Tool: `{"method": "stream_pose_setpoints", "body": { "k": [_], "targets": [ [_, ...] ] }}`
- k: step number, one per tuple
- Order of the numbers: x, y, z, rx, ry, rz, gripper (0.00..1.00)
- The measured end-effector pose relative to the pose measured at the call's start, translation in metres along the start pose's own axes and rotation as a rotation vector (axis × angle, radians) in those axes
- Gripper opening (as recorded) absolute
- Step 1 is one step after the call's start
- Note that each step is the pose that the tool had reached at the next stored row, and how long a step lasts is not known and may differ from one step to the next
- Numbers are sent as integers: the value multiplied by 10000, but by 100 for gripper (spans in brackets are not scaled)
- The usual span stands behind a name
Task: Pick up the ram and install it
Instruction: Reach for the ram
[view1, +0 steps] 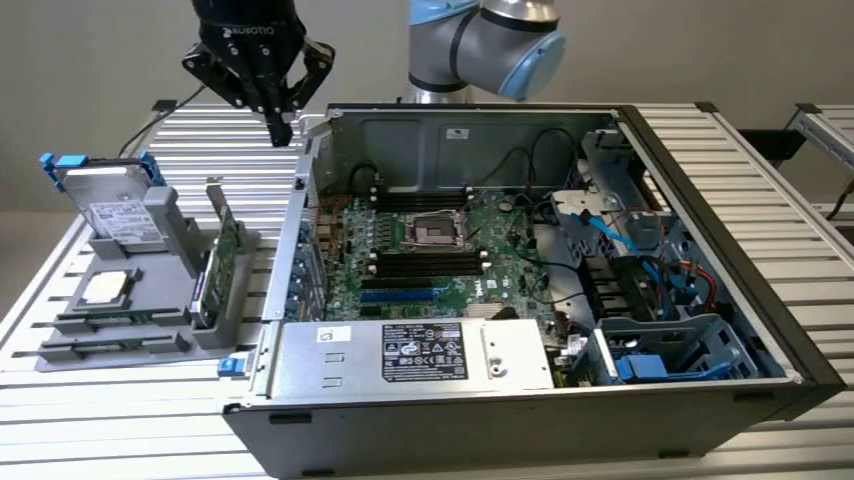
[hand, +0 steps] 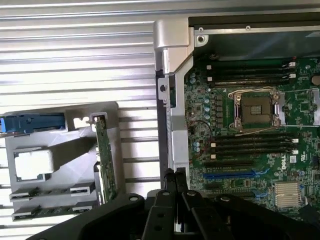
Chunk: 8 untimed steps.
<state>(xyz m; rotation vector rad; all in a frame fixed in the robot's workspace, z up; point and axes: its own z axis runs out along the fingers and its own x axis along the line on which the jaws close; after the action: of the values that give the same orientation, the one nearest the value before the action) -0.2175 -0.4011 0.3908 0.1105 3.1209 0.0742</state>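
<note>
End effector (view1: 280, 130), pressed together and empty, hangs at 1 o'clock from the ram (view1: 120, 319), lying flat in the grey holder (view1: 171, 225), long axis 9-to-3 o'clock in the exterior view.

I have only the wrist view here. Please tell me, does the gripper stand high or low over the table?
Observer: High. The gripper hangs well above the table, just outside the far corner of the computer case, on the exterior view's left, and it touches nothing.
Operator: Thank you. I see something blue at the grey holder. To what does it belong?
Observer: To a silver hard drive with a white label. It stands leaning in the grey holder, with the blue tabs at its top.
</note>
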Motion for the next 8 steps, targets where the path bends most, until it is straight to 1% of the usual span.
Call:
{"method": "stream_pose_setpoints", "body": {
  "k": [4,6,8],
  "targets": [
    [180,-37,22,3,36,3,10],
    [255,-63,47,5,76,4,10],
    [324,-96,72,10,132,7,10]
  ]
}}
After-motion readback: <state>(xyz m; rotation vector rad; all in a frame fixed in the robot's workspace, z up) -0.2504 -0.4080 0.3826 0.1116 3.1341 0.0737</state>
